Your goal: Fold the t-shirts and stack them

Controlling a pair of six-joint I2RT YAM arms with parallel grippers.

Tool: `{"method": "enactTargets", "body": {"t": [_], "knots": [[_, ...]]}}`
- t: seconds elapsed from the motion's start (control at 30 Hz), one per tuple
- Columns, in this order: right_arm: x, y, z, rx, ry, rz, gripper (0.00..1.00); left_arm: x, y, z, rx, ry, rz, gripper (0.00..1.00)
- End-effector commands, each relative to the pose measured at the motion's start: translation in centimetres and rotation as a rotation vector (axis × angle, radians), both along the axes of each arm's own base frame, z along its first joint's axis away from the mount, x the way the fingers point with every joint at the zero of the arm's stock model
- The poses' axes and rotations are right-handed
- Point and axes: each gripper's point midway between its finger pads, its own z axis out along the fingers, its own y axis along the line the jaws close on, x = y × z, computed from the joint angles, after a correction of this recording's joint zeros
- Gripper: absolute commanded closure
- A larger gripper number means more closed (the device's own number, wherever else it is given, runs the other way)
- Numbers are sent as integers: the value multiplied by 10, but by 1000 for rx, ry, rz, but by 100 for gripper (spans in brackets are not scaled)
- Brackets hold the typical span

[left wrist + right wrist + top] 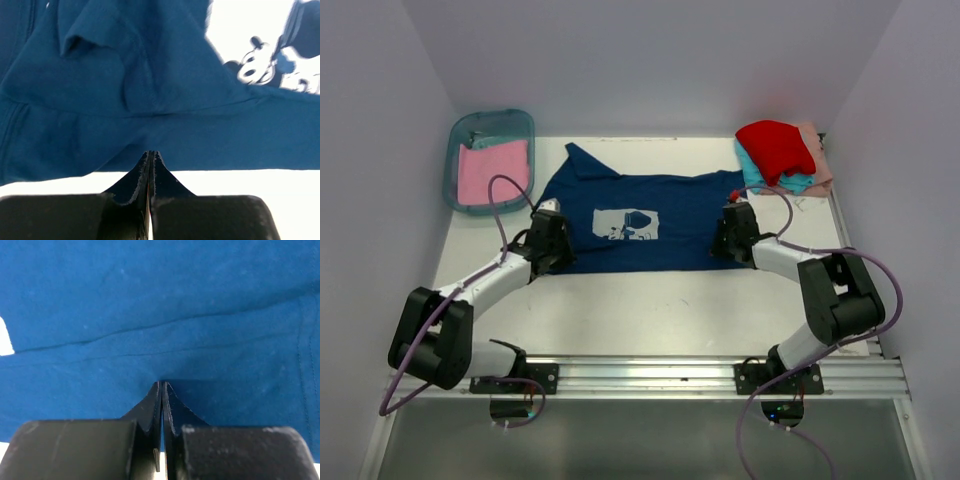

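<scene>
A navy blue t-shirt [685, 215] with a pale square cartoon print lies spread flat mid-table. My left gripper [555, 243] rests at its left edge, and my right gripper [728, 236] rests at its right edge. In the left wrist view the left gripper [151, 153] is shut, tips touching the navy cloth [150, 75] near its hem. The right gripper [162, 383] is also shut, tips pressed on the navy cloth [150, 305]. I see no fold pinched in either. A pink t-shirt [492, 172] lies in the bin. Red [775, 148], teal [792, 183] and peach [818, 160] t-shirts are piled at the back right.
A teal translucent plastic bin [458, 135] stands at the back left corner. White walls close in the table on three sides. The arm bases sit on a metal rail [650, 375] along the near edge.
</scene>
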Motion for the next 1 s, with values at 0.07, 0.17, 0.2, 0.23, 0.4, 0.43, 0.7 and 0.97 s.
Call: {"method": "enactTargets", "body": {"t": [0.07,0.17,0.2,0.23,0.4,0.43,0.7,0.97], "knots": [[-9,17,-14,20,41,53,100,24,-9,15,-58,-108,30,100],[-12,14,-16,-16,50,56,100,22,4,6,-2,-85,79,100],[-16,12,-17,-36,62,57,100,20,8,2,20,-69,95,100],[-17,10,-17,-50,65,60,100,20,15,-2,48,-61,120,100],[-40,-3,-18,-146,125,50,100,14,28,-23,121,7,160,100],[-45,-8,-20,-165,138,36,100,13,28,-31,132,37,164,100],[-69,-24,-16,-203,173,6,100,-25,26,-63,120,191,124,100],[-81,-27,-16,-212,221,3,100,-80,20,-60,30,286,83,100]]}}
